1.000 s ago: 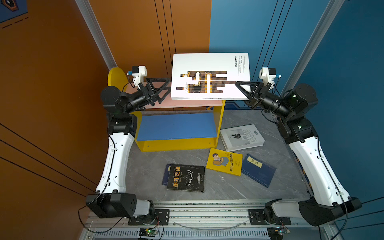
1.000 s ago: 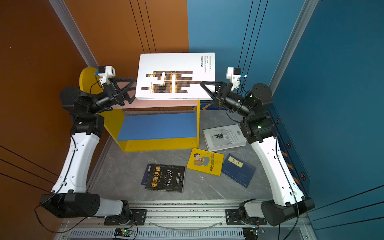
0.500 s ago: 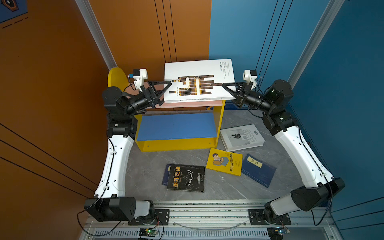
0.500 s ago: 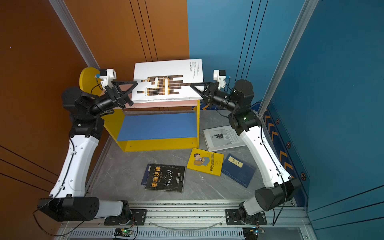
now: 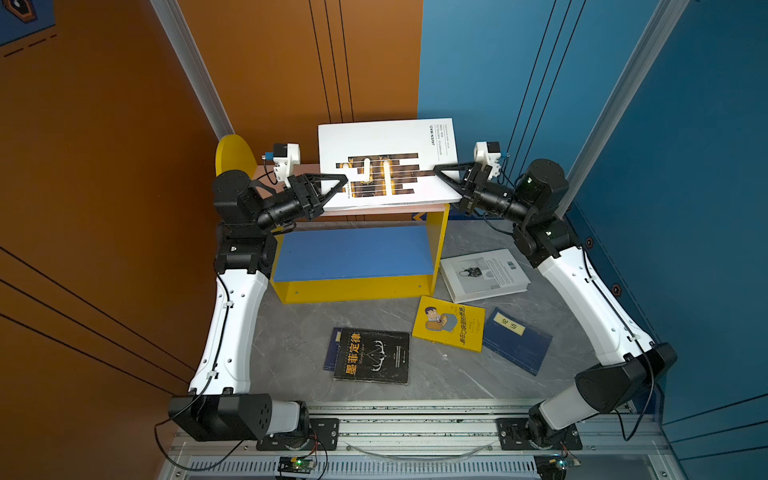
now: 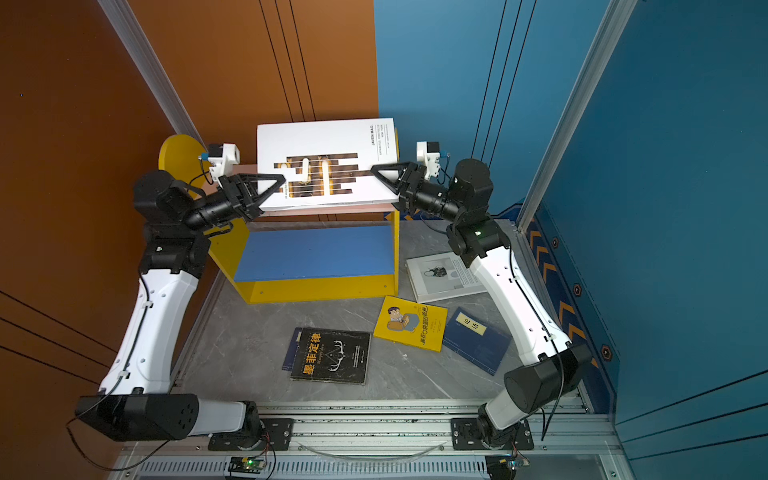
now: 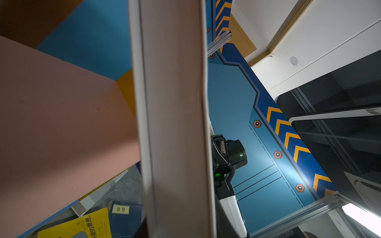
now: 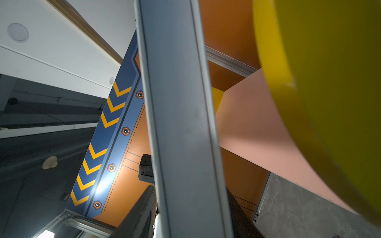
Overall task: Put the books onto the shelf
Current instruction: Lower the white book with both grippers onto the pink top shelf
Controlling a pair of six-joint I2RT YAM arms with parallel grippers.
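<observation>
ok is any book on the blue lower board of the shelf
No, the blue lower board is bare in a top view; the white book is up at the pink upper board.

The left arm [image 5: 232, 316] and right arm [image 5: 590, 303] wear glossy white tapered shells dotted with small dark screw holes, joined by black cylindrical joint housings [image 5: 232, 187]. A thin black cable [image 5: 220, 332] runs along each shell under white clips. Just behind the black, triangular-framed left gripper [image 5: 343, 185] and right gripper [image 5: 439, 174] sits a white camera block [image 5: 286, 160] with a blue plug. Farther back from the right gripper, a green light [image 5: 530, 180] glows.
</observation>
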